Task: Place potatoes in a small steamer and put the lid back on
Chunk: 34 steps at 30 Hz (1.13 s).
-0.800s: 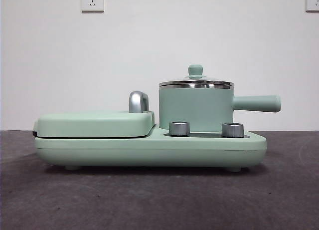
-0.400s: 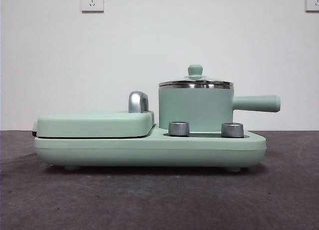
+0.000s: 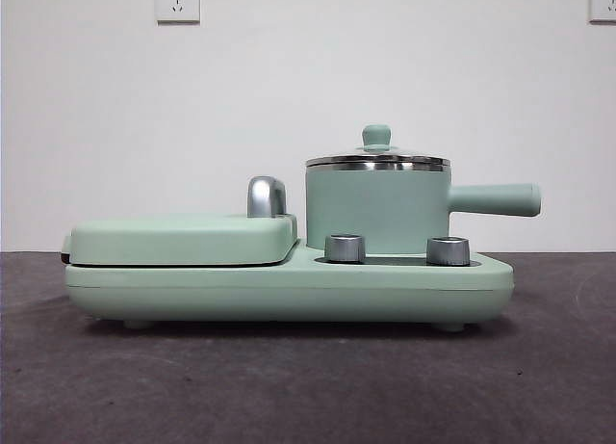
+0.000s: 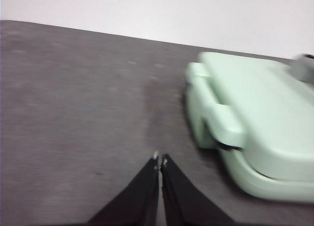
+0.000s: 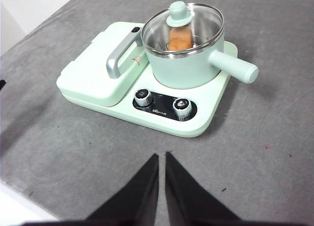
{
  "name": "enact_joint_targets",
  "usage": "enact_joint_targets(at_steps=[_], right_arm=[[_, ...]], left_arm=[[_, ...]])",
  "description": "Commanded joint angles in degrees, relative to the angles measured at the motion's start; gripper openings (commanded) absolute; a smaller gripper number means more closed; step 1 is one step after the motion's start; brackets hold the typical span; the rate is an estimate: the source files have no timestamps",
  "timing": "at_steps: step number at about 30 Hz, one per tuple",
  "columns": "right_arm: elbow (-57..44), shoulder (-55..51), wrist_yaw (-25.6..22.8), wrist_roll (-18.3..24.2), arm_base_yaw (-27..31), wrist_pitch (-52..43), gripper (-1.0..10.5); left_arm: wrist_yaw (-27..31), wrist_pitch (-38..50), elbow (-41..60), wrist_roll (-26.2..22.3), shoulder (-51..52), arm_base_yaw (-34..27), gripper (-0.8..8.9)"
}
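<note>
The small mint-green steamer (image 3: 377, 211) stands on the right of the mint-green cooker base, its straight handle (image 3: 496, 200) pointing right. It shows in the right wrist view (image 5: 184, 66) too. The glass lid (image 3: 377, 160) with its green knob (image 5: 178, 14) sits on the steamer's rim. Through the glass I see the orange-brown potato (image 5: 179, 37) inside the steamer. My right gripper (image 5: 162, 156) is shut and empty, well back from the cooker over the table. My left gripper (image 4: 160, 162) is shut and empty, over the table beside the cooker's grill-plate end (image 4: 255, 118).
The flat mint-green grill cover (image 3: 183, 240) with a chrome handle (image 3: 267, 196) fills the cooker's left half. Two steel dials (image 3: 346, 248) (image 3: 449, 250) sit on the front of the base. The dark grey table (image 3: 308, 386) stretches around it; its edge shows in the right wrist view (image 5: 19, 196).
</note>
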<state>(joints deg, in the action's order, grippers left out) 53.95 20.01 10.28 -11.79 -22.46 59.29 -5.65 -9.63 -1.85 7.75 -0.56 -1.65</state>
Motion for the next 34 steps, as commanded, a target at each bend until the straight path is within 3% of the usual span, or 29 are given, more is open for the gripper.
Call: enact_joint_targets(at_steps=[1, 29, 32, 34], right_arm=[[0.4, 0.1, -0.2, 0.5, -0.3, -0.6, 0.2], [0.3, 0.1, -0.2, 0.5, -0.3, -0.7, 0.2], [-0.1, -1.2, -0.1, 0.5, 2.2, -0.9, 0.2], [-1.8, -2.5, 2.6, 0.5, 6.1, -3.1, 0.2]], left_arm=[[3.3, 0.2, 1.1, -0.2, 0.4, -0.1, 0.11], [3.8, -1.1, 1.1, -1.0, 0.4, 1.4, 0.11], [3.8, -1.1, 1.1, -1.0, 0.4, 1.4, 0.11], [3.8, -1.1, 1.1, -1.0, 0.4, 1.4, 0.11]])
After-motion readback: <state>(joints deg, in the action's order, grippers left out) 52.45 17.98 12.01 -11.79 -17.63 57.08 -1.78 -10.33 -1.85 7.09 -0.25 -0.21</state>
